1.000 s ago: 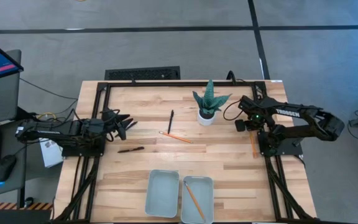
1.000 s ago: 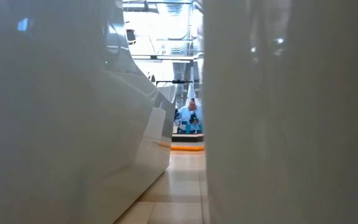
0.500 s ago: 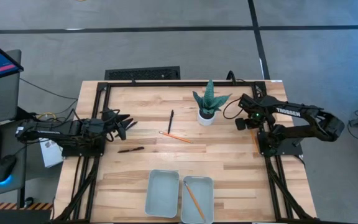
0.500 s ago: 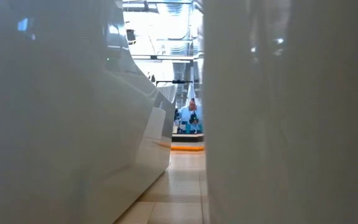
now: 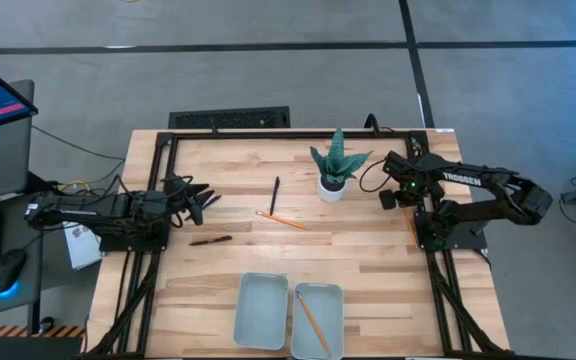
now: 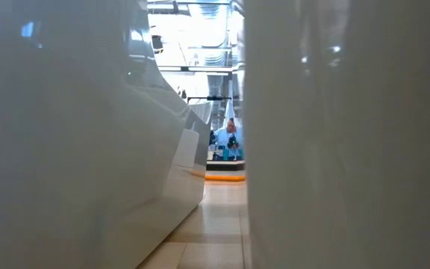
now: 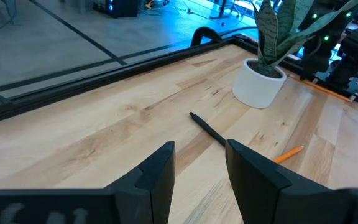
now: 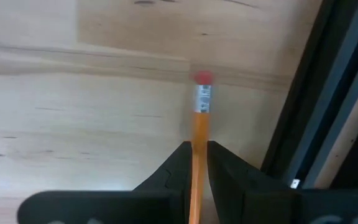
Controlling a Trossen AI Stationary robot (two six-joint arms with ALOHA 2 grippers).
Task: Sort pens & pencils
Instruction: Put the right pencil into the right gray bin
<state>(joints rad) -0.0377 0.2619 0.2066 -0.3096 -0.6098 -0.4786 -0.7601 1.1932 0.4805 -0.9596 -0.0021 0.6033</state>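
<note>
Right gripper point(image 8: 194, 163) fingers pinch a slim orange pencil point(image 8: 199, 127) at the wooden desk's point(image 5: 368, 260) three o'clock edge; left gripper point(image 7: 201, 168) fingers parted, empty.

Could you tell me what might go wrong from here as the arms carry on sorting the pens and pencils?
The right tool is shut on a pencil near one end, so the long free end may swing, slip, or catch the table frame beside it. On the way to the right tray, that arm passes the potted plant and could knock it. The left tray looks empty; a pencil dropped there would be missorted.
</note>
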